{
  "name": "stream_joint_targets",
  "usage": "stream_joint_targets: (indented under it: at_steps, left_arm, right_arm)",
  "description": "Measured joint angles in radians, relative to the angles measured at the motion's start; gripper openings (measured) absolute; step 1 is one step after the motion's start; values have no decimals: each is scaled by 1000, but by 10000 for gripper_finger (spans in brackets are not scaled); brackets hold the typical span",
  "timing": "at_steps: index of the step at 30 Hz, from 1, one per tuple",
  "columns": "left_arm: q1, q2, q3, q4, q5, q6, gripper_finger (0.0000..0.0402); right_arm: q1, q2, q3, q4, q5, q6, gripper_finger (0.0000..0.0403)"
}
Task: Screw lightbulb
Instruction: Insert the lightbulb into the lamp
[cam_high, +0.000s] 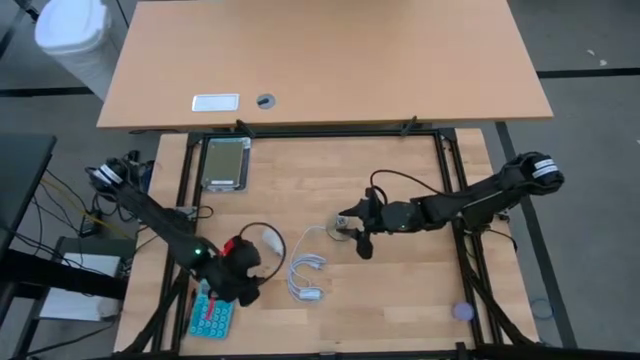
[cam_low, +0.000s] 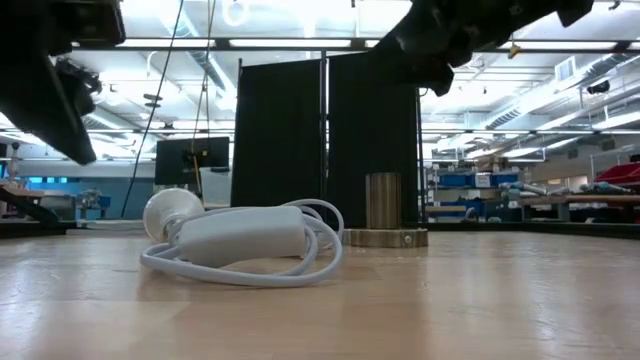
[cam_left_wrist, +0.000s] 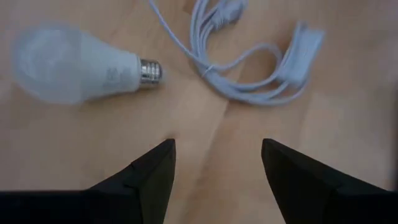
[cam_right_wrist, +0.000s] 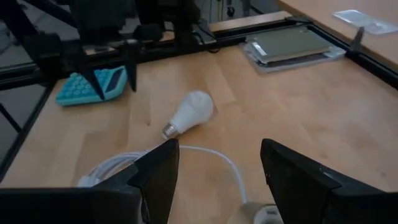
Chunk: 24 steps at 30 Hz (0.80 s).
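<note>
The white lightbulb (cam_left_wrist: 68, 65) lies on its side on the wooden table, its metal screw base (cam_left_wrist: 149, 70) pointing toward the coiled white cord (cam_left_wrist: 249, 71). My left gripper (cam_left_wrist: 217, 158) hovers open just near of the bulb (cam_high: 268, 238), tilted downward, with nothing between its fingers. The grey socket (cam_low: 385, 210) stands upright on its round disc right of the cord. My right gripper (cam_right_wrist: 217, 165) is open, close above the socket (cam_high: 338, 231) on its right side, and looks toward the bulb (cam_right_wrist: 189, 112).
A teal calculator (cam_high: 212, 315) lies near the front left, beside my left gripper (cam_high: 245, 270). A grey flat device (cam_high: 225, 163) sits at the far left. A small purple object (cam_high: 462, 311) lies at the front right. The cord's switch box (cam_low: 245, 235) rests in front of the bulb and socket.
</note>
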<state>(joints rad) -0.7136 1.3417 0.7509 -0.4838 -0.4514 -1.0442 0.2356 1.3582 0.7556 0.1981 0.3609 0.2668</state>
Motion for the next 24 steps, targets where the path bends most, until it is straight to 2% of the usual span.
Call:
stream_joint_targets:
  at_steps: [6,9,12,16,24]
  left_arm:
    - [29,30,0,-26,-10,422,243]
    - [92,30,2,-69,-30,462,243]
    - [193,30,21,-158,7,477,243]
    - [294,33,57,-179,74,696,243]
    - [385,33,160,-247,133,1103,243]
  right_arm:
    - [9,39,-3,2,-33,-11,230]
    - [20,34,-3,-6,-32,-28,230]
    - [42,4,-3,-5,15,-38,230]
    - [61,-10,-3,7,85,-61,230]
    - [64,-3,-3,12,55,-24,230]
